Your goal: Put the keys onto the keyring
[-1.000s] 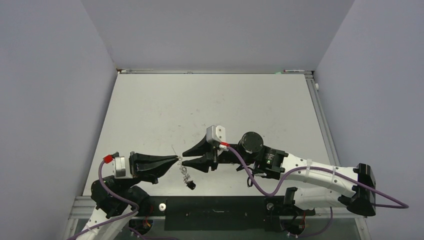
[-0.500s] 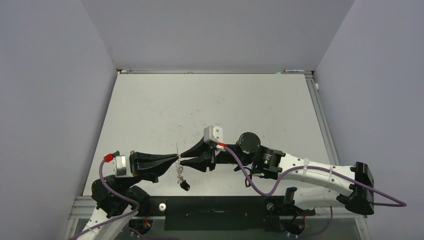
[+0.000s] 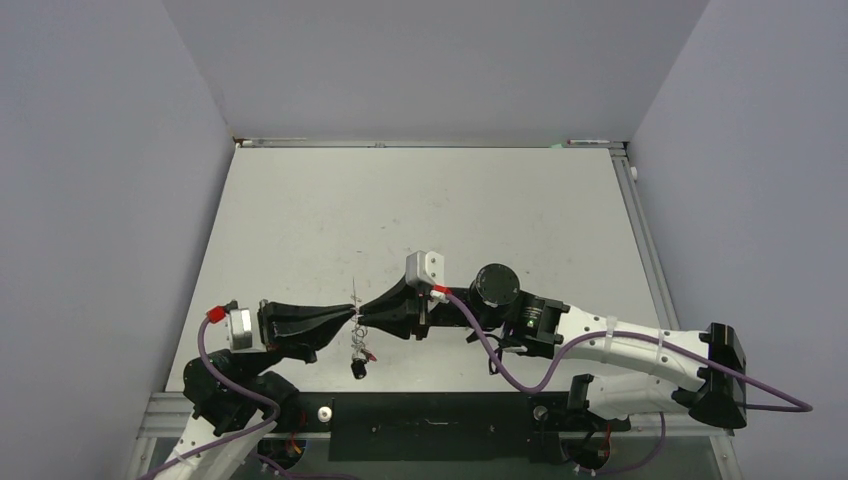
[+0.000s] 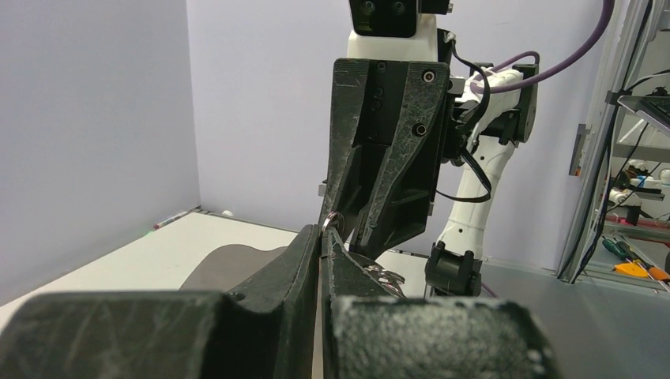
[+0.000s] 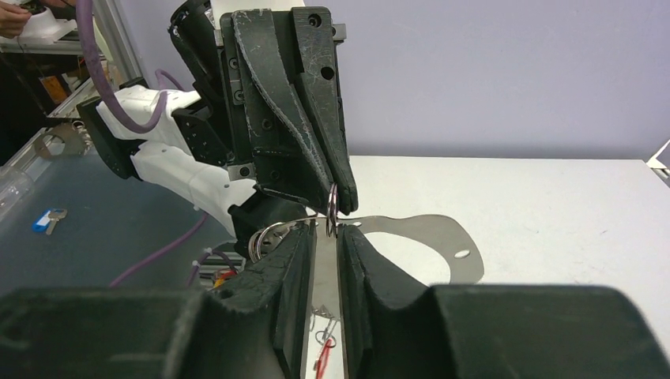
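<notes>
White surface (image 3: 420, 200) between lilac walls (image 3: 90, 200). Toward 6 o'clock, the left fingers (image 3: 315, 322) are clamped on the keyring (image 5: 419, 235) rim. The right fingers (image 3: 392, 310), slightly parted, straddle a split ring (image 5: 333, 207); the keys (image 3: 357, 368) dangle beneath.

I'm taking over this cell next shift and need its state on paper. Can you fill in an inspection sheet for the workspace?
Surface: white table, faint scuff marks.
Job's things: keyring held up between the two arms; keys dangle below it, one a red-tagged key; a blue-tagged key lies off the table on a dark ledge.
Clutter: a marker at the table's back edge, a tape roll on the ledge.
Grippers: left gripper shut on the keyring's edge; right gripper jaws a narrow gap apart at a split ring, grip not confirmed.
Cables: purple cables run along both arms, away from the fingertips.
Surroundings: plain lilac walls on three sides.
</notes>
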Action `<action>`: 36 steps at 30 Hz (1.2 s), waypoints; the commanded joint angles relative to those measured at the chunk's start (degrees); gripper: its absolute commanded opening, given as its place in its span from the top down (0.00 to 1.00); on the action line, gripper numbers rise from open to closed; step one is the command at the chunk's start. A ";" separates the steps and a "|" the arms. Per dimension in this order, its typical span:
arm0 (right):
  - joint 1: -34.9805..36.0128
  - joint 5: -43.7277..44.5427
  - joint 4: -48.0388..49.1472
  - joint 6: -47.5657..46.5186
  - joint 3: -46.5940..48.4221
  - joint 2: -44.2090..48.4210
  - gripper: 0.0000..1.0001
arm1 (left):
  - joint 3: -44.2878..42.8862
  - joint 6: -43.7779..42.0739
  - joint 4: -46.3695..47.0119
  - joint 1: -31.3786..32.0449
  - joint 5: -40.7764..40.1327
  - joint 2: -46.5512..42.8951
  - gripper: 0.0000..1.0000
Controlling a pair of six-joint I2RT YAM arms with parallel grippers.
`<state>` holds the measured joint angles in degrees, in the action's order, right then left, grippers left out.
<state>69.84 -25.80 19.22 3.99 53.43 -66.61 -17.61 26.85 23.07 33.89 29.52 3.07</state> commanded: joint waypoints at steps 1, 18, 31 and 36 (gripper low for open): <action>0.13 1.87 1.73 -1.48 3.29 -1.14 0.85 | -0.68 1.50 3.41 -0.31 0.06 0.73 1.00; 0.46 3.74 -10.54 -8.73 9.47 -3.15 0.95 | -4.03 -5.87 -9.48 -0.58 1.33 -2.12 0.90; 0.67 5.43 -45.89 -20.21 27.45 -7.01 0.95 | -21.87 -29.92 -44.44 -0.41 4.53 3.17 0.62; 1.05 8.57 -59.24 -24.02 35.27 -10.10 0.95 | -25.93 -34.40 -48.68 0.52 4.64 8.22 0.61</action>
<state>70.24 -20.78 -28.88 -15.40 82.41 -74.89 -40.23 -0.51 -17.78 33.93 32.45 6.90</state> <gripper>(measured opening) 0.058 0.378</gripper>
